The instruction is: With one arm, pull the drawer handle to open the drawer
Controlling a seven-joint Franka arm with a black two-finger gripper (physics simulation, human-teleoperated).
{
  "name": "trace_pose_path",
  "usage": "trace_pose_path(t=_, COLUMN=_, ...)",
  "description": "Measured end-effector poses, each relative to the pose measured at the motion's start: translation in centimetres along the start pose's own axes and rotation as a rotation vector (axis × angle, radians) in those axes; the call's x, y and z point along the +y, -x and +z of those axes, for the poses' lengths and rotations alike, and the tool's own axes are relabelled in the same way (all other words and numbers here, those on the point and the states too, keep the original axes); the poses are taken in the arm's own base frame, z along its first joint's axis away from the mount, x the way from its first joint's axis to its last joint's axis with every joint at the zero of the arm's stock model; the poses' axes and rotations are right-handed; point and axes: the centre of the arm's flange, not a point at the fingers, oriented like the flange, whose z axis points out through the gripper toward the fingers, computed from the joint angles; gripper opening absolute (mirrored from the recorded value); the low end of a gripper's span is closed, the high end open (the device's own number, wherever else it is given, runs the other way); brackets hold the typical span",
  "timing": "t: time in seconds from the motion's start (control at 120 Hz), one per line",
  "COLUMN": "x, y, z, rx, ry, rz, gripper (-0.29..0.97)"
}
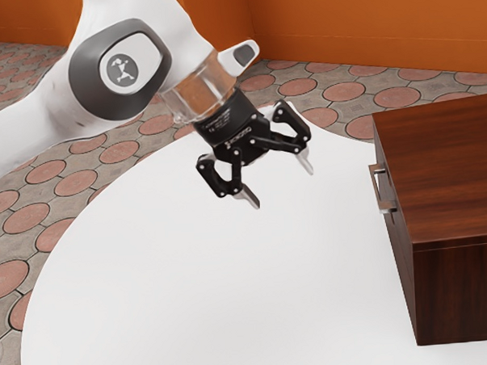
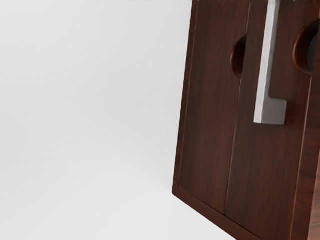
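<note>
A black two-finger pincer (image 1: 281, 185) is held in the air above a round white bench (image 1: 152, 300), its fingers spread wide with nothing between them. Ahead of the fingertips, and well apart from them, a grey metal drawer handle (image 1: 381, 190) is mounted on the near face of a dark wooden cabinet (image 1: 453, 173) that stands on the bench. In the wrist view the handle is seen as a pale bar standing off the drawer front (image 2: 210, 125), with a scooped recess on either side. The front appears flush with the cabinet, so the drawer is judged shut. Nothing has been touched; the approach, the grasp and the pull all seem to remain.
</note>
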Motion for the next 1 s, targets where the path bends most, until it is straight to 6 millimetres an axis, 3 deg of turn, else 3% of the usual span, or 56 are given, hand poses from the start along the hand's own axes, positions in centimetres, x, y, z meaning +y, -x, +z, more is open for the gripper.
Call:
trace_pose_path(t=0.158, x=0.8, y=-1.1, z=2.1, rx=0.016, ry=0.003, rz=-0.025, gripper=0.65)
trace_pose_path(t=0.358, x=0.8, y=-2.6, z=3.0, rx=0.08, ry=-0.023, rz=-0.015, gripper=0.65)
trace_pose_path(t=0.683, x=4.1, y=0.2, z=6.1, rx=0.067, ry=-0.023, rz=0.064, gripper=0.65)
trace_pose_path(t=0.9, x=4.3, y=-1.7, z=8.2, rx=0.085, ry=0.001, rz=0.045, gripper=0.64)
trace_pose_path(t=1.0, x=4.2, y=-2.8, z=8.1, rx=0.118, ry=0.017, rz=0.048, gripper=0.64)
